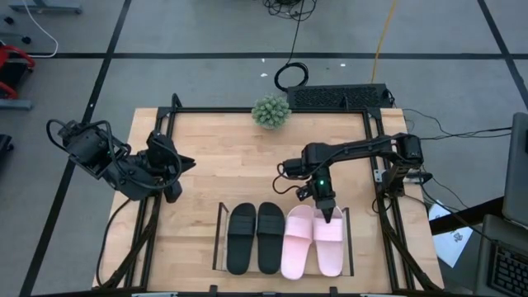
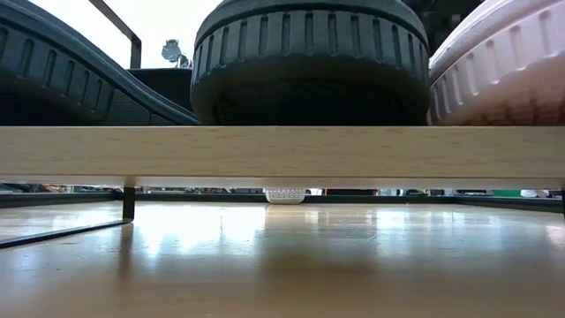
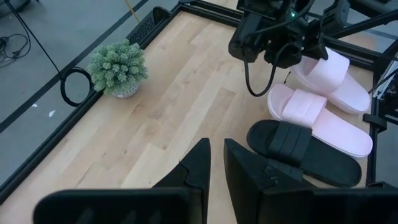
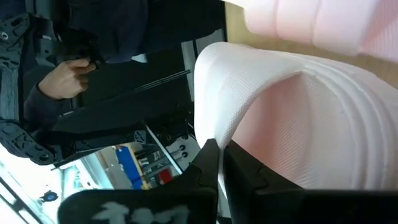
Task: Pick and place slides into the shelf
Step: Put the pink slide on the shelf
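On our wooden worktop (image 1: 214, 165), four slides fill the shelf (image 1: 219, 239); right pincer (image 1: 331, 216) closed against a pink slide (image 1: 328, 243), left pincer (image 1: 186, 163) narrowly parted, empty.

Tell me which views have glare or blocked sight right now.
Low view: bright glare on the table, and the sandal soles and wooden bar block most of it. Right wrist view: a pink slide fills the frame. High view: evenly lit and clear.

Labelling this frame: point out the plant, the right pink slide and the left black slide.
plant (image 1: 271, 111), high view, centre of foliage.
right pink slide (image 1: 330, 247), high view, footbed.
left black slide (image 1: 241, 223), high view, strap.
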